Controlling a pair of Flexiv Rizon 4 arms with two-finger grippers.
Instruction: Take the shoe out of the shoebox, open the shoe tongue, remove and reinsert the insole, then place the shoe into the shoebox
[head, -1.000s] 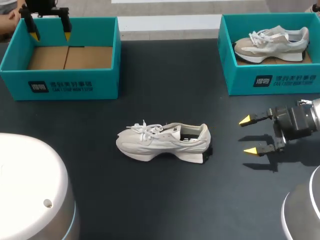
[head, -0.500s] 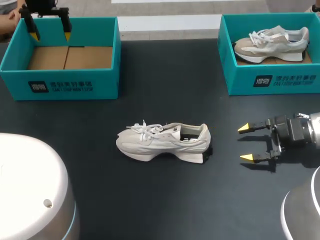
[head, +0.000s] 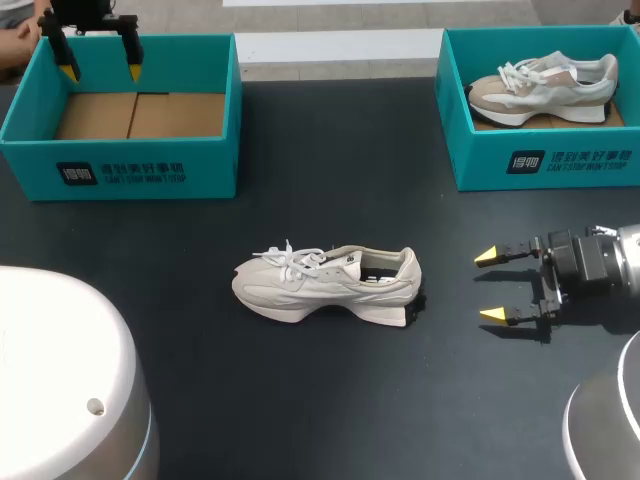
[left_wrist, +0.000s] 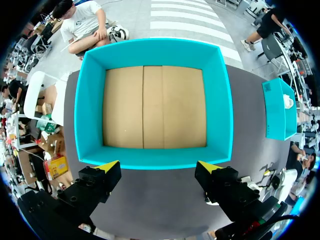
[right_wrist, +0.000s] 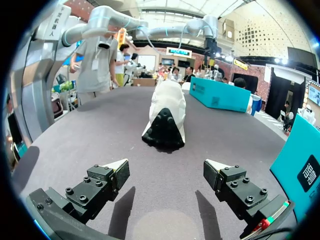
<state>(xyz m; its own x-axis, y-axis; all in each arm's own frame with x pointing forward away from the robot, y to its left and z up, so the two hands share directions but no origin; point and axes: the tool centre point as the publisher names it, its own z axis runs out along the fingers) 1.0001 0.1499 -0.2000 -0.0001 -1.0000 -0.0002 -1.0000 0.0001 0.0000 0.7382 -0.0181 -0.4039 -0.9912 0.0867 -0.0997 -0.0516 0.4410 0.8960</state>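
Shoe (head: 327, 283) on table (head: 330, 400); right shoebox (head: 540, 160) holds second shoe (head: 545, 88) (left shoebox (head: 120, 170): bare cardboard); left gripper (head: 100, 72), right gripper (head: 490, 287) spread.

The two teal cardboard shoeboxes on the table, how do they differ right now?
The left teal shoebox is empty, its brown cardboard floor bare; the right teal shoebox holds a beige-and-white sneaker. The left gripper hangs open over the left shoebox's far wall, while no gripper is over the right shoebox. Both are open-topped, with black print on the front wall, at the black table's far side.
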